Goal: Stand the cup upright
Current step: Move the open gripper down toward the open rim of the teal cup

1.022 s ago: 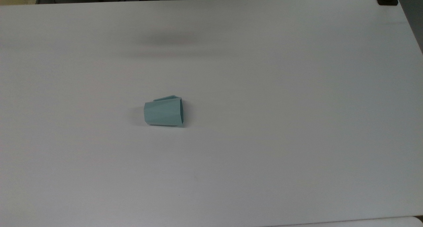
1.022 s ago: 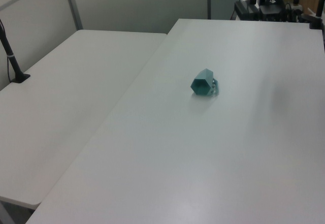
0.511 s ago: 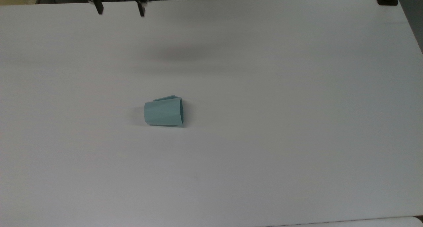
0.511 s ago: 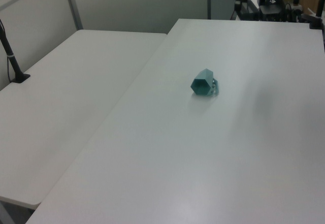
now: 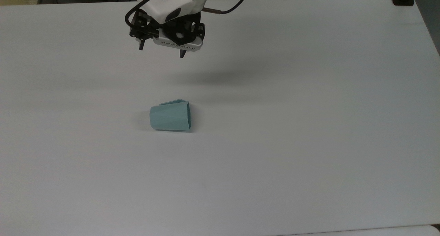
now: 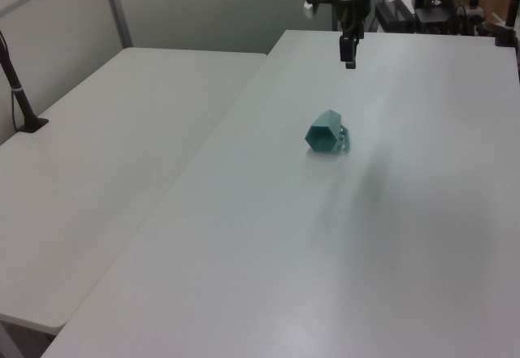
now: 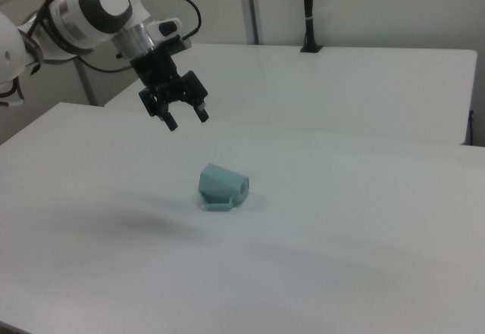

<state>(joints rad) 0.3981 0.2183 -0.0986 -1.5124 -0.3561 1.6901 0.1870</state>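
The teal faceted cup (image 5: 169,116) lies on its side near the middle of the white desk (image 5: 309,126), wide mouth toward 3 o'clock in the top view, handle at 12. A good approach would bring the hand (image 5: 160,53) down squarely over the cup's flat sides, gripping before tipping. The hand hangs above the desk at the cup's 12 o'clock, fingers spread and empty, pointing downward.

The arm (image 5: 172,2) runs off the top view's upper edge — only its last white link shows there, and in the right view it leaves by the left edge. In the left view the gripper (image 6: 349,53) stands edge-on, one finger hiding the other. The cup (image 6: 327,131) lies mouth toward that camera — its opening is visible.
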